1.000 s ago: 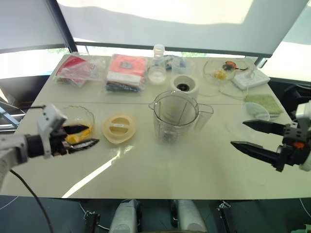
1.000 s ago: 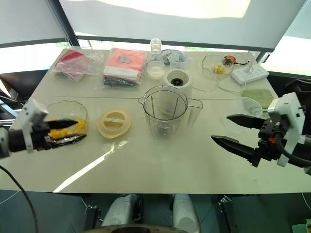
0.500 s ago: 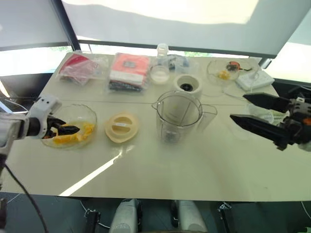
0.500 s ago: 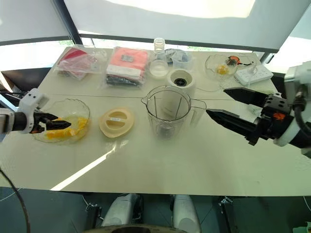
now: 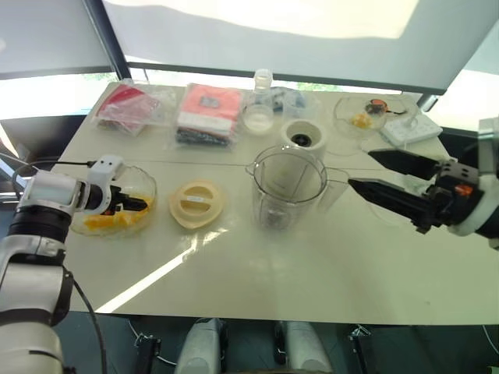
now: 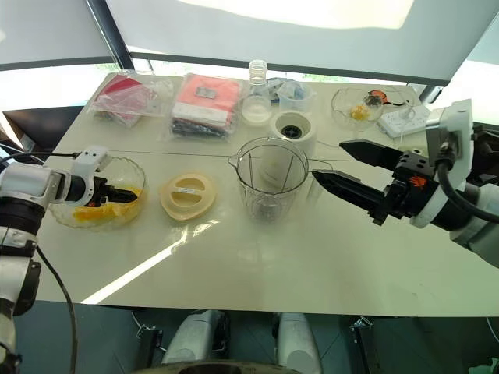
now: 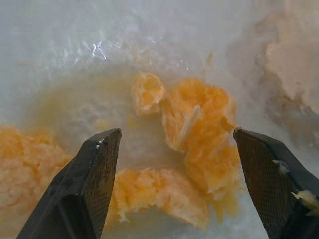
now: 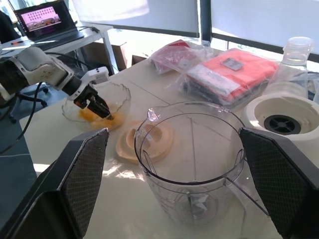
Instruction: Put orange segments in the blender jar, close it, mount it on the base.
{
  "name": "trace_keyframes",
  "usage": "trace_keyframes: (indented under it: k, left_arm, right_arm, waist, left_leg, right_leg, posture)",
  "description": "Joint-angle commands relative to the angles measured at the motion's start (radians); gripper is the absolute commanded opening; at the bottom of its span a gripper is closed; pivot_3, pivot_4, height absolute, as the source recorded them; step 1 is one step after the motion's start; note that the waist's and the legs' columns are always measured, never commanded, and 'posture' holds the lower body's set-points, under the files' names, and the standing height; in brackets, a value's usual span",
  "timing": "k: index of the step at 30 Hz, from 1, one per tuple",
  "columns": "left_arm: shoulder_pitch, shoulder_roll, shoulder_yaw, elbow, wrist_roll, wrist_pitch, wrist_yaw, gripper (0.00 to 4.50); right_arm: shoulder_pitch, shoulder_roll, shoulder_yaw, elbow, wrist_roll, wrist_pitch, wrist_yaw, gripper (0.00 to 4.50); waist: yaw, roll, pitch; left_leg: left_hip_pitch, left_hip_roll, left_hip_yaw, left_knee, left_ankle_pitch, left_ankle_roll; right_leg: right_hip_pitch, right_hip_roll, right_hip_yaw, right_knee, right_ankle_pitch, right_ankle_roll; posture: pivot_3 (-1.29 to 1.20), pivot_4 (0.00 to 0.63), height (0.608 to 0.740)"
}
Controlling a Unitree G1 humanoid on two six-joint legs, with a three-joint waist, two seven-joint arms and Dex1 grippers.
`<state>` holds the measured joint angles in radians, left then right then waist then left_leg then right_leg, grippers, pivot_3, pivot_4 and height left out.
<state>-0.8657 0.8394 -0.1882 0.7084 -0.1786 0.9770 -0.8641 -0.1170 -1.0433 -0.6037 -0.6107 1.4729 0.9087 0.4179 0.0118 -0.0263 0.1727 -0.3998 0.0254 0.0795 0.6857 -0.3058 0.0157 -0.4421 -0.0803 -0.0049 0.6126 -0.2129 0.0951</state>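
The orange segments (image 7: 199, 134) lie in a shallow glass bowl (image 5: 145, 184) at the table's left. My left gripper (image 5: 131, 206) points down into that bowl, open, with its fingers (image 7: 94, 184) on either side of the segments and nothing gripped. The clear blender jar (image 5: 287, 187) stands upright and empty at mid-table. Its cream lid (image 5: 197, 204) lies flat to its left. The white base (image 5: 304, 137) sits just behind it. My right gripper (image 6: 327, 160) hovers open to the right of the jar, level and pointing at it, with the jar (image 8: 192, 164) between its fingers' lines but apart from them.
Red and pink plastic packets (image 5: 204, 114) and a clear bottle (image 5: 257, 114) line the far edge. At the far right are a second glass bowl (image 5: 360, 117) with fruit, a white power strip (image 5: 412, 129) and a clear cup. A laptop (image 8: 45, 17) stands on a side table.
My left gripper has swung forward and down into the bowl, over the segments. My right gripper has moved left toward the jar, still open.
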Motion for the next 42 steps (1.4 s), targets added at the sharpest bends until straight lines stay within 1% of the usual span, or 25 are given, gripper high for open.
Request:
trace_keyframes:
  k: [1,6,15,20,28,31,34,36,39,42]
  left_arm:
    - [-0.053,-0.006,0.0,0.047,0.028,0.012,-0.031,3.75]
    - [-0.07,-0.024,-0.039,0.103,0.077,-0.012,-0.061,3.75]
    - [-0.11,-0.093,-0.094,0.173,0.161,-0.055,-0.103,3.75]
    - [-0.122,-0.144,-0.104,0.236,0.194,-0.089,-0.13,3.75]
    - [-0.116,-0.17,-0.1,0.334,0.239,-0.153,-0.17,3.75]
    - [-0.117,-0.17,-0.091,0.361,0.251,-0.177,-0.172,3.75]
    - [-0.117,-0.165,-0.085,0.374,0.262,-0.192,-0.181,3.75]
    - [-0.115,-0.163,-0.082,0.374,0.271,-0.195,-0.193,3.75]
    - [-0.112,-0.162,-0.083,0.362,0.278,-0.189,-0.213,3.75]
    - [-0.107,-0.165,-0.084,0.353,0.287,-0.184,-0.225,3.75]
  right_arm:
    - [-0.025,-0.012,0.002,0.002,-0.016,-0.026,0.004,4.39]
    - [-0.024,0.004,0.009,-0.012,-0.023,-0.034,-0.008,4.39]
    - [-0.01,0.003,-0.006,-0.047,0.018,-0.046,-0.046,4.39]
    - [-0.014,-0.005,-0.009,-0.061,0.034,-0.051,-0.071,4.39]
    - [-0.016,-0.03,-0.032,-0.076,0.068,-0.05,-0.093,4.39]
    - [0.012,-0.077,-0.075,-0.089,0.107,-0.008,-0.046,4.39]
    - [0.057,-0.139,-0.156,-0.089,0.157,0.051,0.031,4.39]
    - [0.073,-0.165,-0.186,-0.085,0.184,0.072,0.06,4.39]
    - [0.092,-0.192,-0.2,-0.104,0.2,0.095,0.102,4.39]
    - [0.086,-0.199,-0.179,-0.102,0.179,0.08,0.111,4.39]
  waist:
    - [0.0,0.0,0.0]
    - [-0.001,0.0,0.0]
    - [0.002,0.0,0.0]
    - [0.007,0.0,-0.001]
    - [0.006,0.005,-0.004]
    - [0.005,0.007,-0.005]
    - [0.003,0.007,-0.005]
    - [0.002,0.007,-0.005]
    - [0.002,0.007,-0.005]
    - [0.003,0.007,-0.005]
  left_leg:
    - [0.0,0.0,0.0,0.0,0.0,0.0]
    - [0.0,0.0,0.0,0.0,0.0,0.0]
    - [-0.001,0.0,0.0,0.0,0.0,0.0]
    - [-0.001,-0.001,-0.001,0.001,0.0,0.0]
    - [0.0,-0.002,-0.001,0.006,0.0,0.001]
    - [0.002,-0.003,-0.001,0.006,-0.001,0.001]
    - [0.004,-0.003,-0.001,0.006,-0.001,0.002]
    - [0.005,-0.003,-0.001,0.006,-0.001,0.002]
    - [0.006,-0.003,-0.001,0.006,-0.001,0.002]
    - [0.007,-0.003,-0.001,0.006,-0.001,0.002]
  right_leg:
    - [0.0,0.0,0.0,0.0,0.0,0.0]
    - [0.0,0.0,0.0,0.0,0.002,0.003]
    - [0.0,0.0,0.0,0.0,0.0,0.0]
    - [0.001,-0.001,0.0,0.0,0.0,0.0]
    - [0.004,-0.003,0.0,0.0,0.0,0.0]
    - [0.007,-0.004,0.0,0.0,0.0,0.0]
    - [0.008,-0.005,0.0,0.0,0.0,0.0]
    - [0.009,-0.006,0.0,0.0,0.0,0.0]
    - [0.01,-0.007,0.0,0.0,0.0,0.0]
    - [0.01,-0.008,0.0,0.0,0.0,0.0]
  posture:
    - [0.0,0.15,0.74]
    - [0.0,0.15,0.74]
    - [0.0,0.15,0.74]
    - [0.0,0.15,0.74]
    - [0.0,0.15,0.74]
    - [0.0,0.15,0.74]
    - [0.0,0.15,0.74]
    - [0.0,0.15,0.74]
    - [0.0,0.15,0.74]
    - [0.0,0.15,0.74]
